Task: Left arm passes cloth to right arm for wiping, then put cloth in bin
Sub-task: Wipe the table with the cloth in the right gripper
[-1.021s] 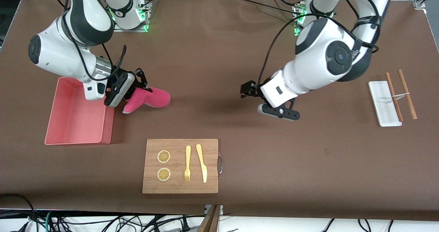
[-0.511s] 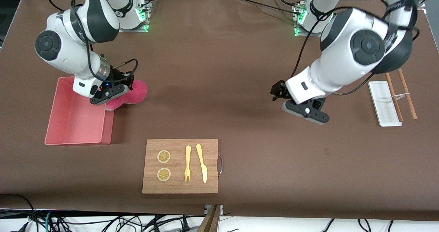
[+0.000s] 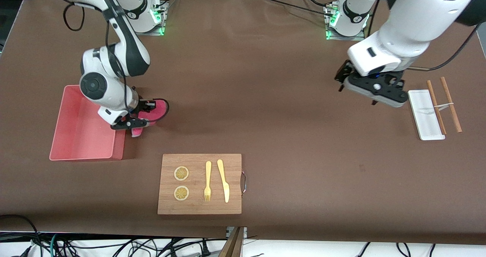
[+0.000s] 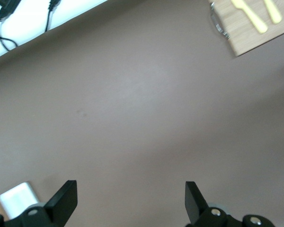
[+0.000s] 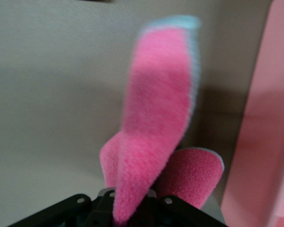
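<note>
Pink cloth (image 3: 153, 112) hangs clamped in my right claw (image 3: 131, 123) just beside the bin (image 3: 62, 135), probably touching the surface, so the bin lies toward my own end, while my left claw (image 3: 374, 92) moves away, open, near the white tray (image 3: 427, 126).

On my brown bench (image 3: 265, 109) a rectangular wooden cutting board (image 3: 199, 183) with a metal handle lies near the front camera. On it I see two round lemon slices (image 3: 181, 183), a yellow plastic fork (image 3: 207, 181) and a yellow plastic knife (image 3: 223, 180) side by side. Toward the left arm's end lies a small flat white tray (image 3: 425, 114), with two brown wooden chopsticks (image 3: 443, 104) just beside it, one crossing its edge.
</note>
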`<act>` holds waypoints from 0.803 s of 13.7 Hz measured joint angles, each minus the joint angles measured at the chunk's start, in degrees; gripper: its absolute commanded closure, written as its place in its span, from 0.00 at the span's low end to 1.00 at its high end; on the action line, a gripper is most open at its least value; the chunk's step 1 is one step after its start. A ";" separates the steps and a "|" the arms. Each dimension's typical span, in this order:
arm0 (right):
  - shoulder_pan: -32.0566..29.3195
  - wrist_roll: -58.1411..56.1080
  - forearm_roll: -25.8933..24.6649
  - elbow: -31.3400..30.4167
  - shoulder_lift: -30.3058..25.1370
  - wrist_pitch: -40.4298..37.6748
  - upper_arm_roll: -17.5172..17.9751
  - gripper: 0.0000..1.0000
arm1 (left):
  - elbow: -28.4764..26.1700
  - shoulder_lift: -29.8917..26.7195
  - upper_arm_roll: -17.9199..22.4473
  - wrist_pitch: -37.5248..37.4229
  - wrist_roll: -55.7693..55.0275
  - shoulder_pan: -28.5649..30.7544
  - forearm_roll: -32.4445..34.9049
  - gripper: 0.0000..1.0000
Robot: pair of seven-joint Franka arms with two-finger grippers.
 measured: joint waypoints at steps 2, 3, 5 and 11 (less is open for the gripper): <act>0.32 2.11 0.00 0.06 2.75 3.75 0.10 1.00 | -4.06 -3.68 2.76 0.02 1.84 0.41 0.00 0.00; 0.99 3.87 -0.01 0.11 3.76 5.56 0.26 1.00 | -6.05 -5.52 3.39 0.01 1.92 1.34 -0.01 0.00; 3.87 8.92 0.01 0.40 4.96 7.56 0.52 1.00 | -8.54 -7.99 3.82 -0.98 1.82 3.99 -0.85 0.00; 15.22 28.04 0.10 3.57 6.35 7.97 1.02 1.00 | -9.70 -8.65 3.99 -2.64 -2.51 8.43 -6.69 0.00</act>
